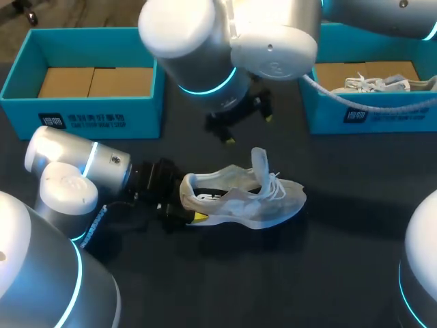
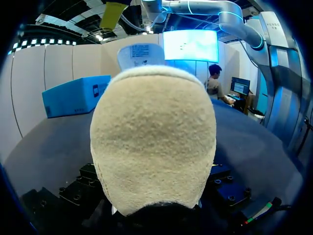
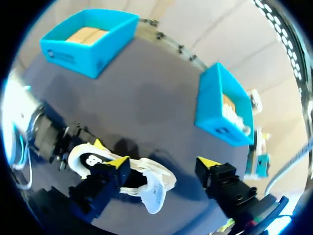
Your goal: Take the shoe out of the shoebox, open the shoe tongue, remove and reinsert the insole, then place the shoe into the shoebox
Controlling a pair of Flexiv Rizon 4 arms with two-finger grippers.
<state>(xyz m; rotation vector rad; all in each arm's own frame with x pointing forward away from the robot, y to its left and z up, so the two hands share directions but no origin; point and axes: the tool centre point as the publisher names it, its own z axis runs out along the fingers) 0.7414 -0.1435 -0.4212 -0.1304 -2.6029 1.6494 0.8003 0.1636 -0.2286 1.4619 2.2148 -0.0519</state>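
Risking loss of hold: clamping only the heel of the shoe [image 1: 263, 205] with the left gripper [image 1: 179, 207], jaws pinching it. Any upward pull on the tongue [image 1: 260, 161] is likely dragging the shoe free or tipping it. Hovering over the shoe with the right gripper [image 1: 248, 130] — jaws spread wide, touching nothing. Resting on the table [image 1: 341, 266] between the left shoebox [image 1: 82, 111] and the right shoebox [image 1: 389, 117] — apart from both.

Dark grey table [image 1: 355, 273], matte
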